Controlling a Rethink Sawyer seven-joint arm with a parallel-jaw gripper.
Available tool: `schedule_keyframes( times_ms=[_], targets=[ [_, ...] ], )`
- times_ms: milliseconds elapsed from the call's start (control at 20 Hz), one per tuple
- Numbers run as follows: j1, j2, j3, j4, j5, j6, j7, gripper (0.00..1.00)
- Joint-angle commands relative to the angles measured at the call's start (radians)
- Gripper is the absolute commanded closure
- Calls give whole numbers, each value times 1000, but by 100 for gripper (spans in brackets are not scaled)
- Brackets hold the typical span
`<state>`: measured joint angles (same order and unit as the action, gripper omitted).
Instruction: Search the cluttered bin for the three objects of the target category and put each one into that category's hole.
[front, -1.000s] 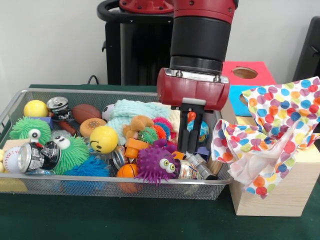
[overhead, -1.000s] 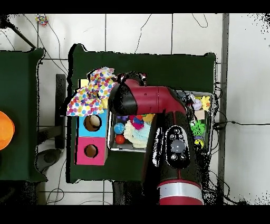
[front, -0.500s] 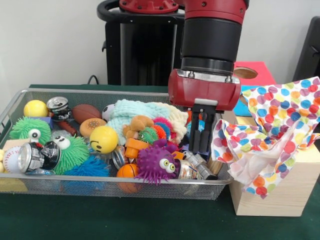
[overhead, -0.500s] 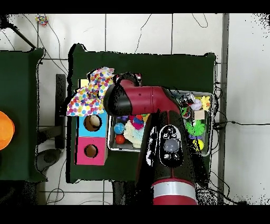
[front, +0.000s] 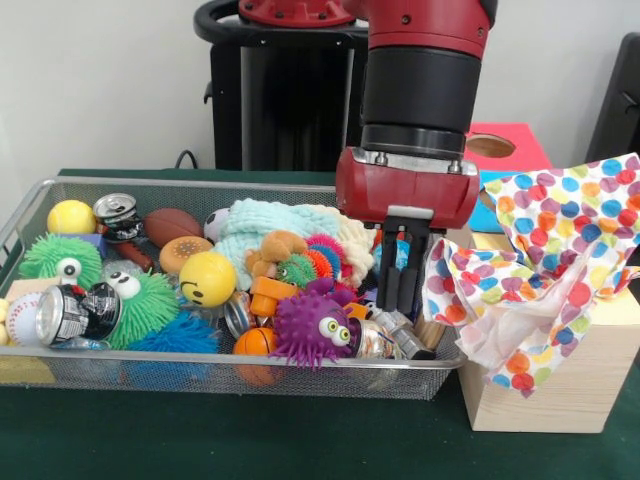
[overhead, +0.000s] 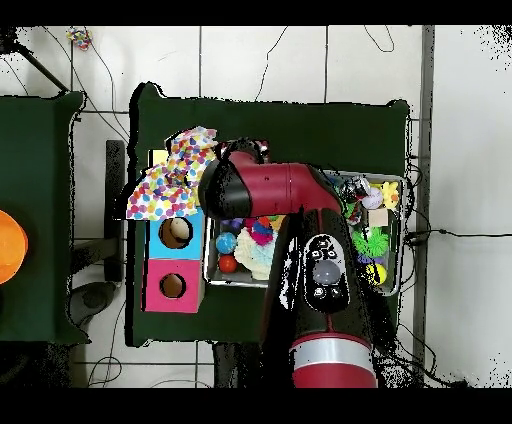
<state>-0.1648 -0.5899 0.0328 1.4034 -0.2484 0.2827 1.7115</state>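
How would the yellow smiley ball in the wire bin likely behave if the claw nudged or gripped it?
The yellow smiley ball is round and sits on top of other toys, so a nudge would probably send it rolling. Its surface looks smooth, so it might slip from a narrow pinch. It looks like a toy ball, likely light, though whether it is soft cannot be told.

Evenly lit indoors — soft, diffuse, no harsh glare.

From the front: bright on the pale wall (front: 100, 80), faint sheen on the yellow ball (front: 207, 278) and the crushed can (front: 78, 313); shallow shade beneath the wire bin (front: 250, 372) on the dark desk (front: 200, 440), deeper under the arm (front: 418, 90). Slightly soft throughout, foreground no blurrier than background. From overhead: flatter and dimmer — green cloth nearly black, white floor (overhead: 300, 60) washed pale, small items in the bin hard to resolve.
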Motion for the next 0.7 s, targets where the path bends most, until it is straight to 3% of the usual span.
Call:
schedule_keyframes(
  times_ms=[50, 200, 700],
  targets=[
    [-54, 76, 99, 58, -32, -53, 61, 100],
    [-51, 79, 95, 62, -28, -52, 73, 100],
    [-20, 3, 64, 160, 36, 143, 96, 100]
  ],
)
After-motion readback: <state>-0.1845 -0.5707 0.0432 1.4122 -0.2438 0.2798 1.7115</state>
